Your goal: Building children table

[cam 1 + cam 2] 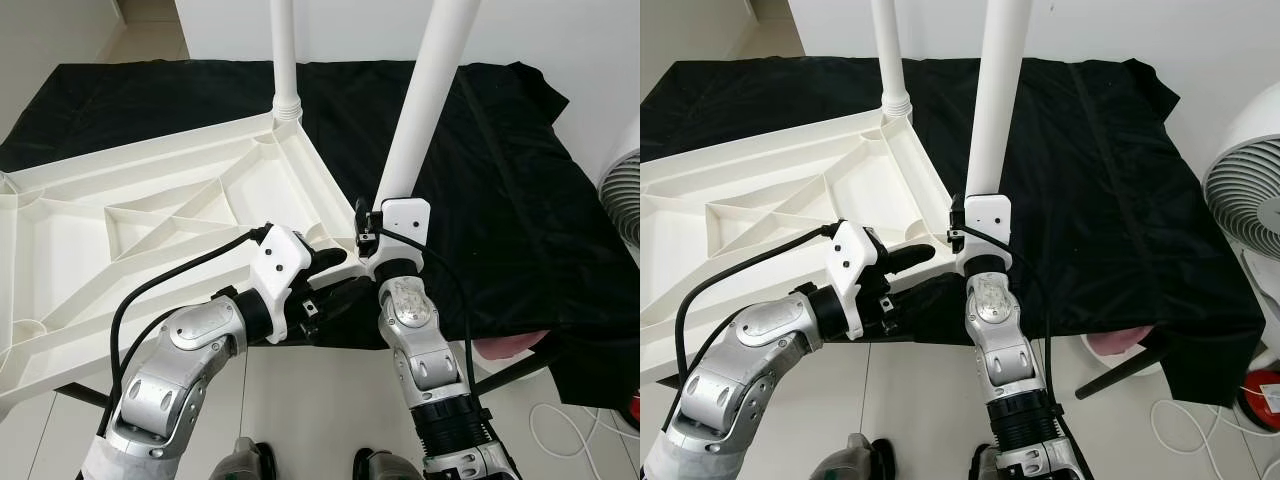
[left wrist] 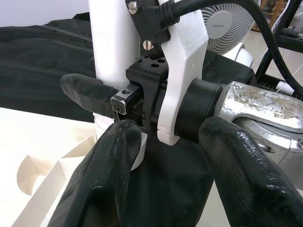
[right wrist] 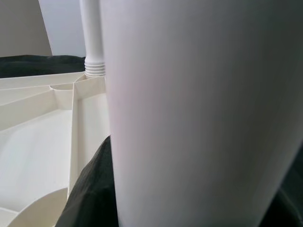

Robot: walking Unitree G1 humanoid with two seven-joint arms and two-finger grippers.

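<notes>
A white ribbed table top point(image 1: 150, 200) lies upside down on a black cloth point(image 1: 500, 180). One white leg point(image 1: 285, 60) stands upright in its far corner. A second white leg point(image 1: 425, 90) leans slightly, its lower end at the near corner of the top. My right gripper point(image 1: 388, 222) is shut on that leg close to its base; the leg point(image 3: 199, 113) looms large in the right wrist view. My left gripper point(image 1: 338, 278) hovers open just beside the same corner, its black fingers point(image 2: 113, 170) spread in front of the right wrist and apart from the leg point(image 2: 111, 42).
A white floor fan point(image 1: 1250, 190) stands to the right. Below the cloth's right edge are a pink object point(image 1: 1120, 345), a dark stick-like leg, a red item point(image 1: 1265, 400) and a white cable on the tile floor. A white wall runs behind.
</notes>
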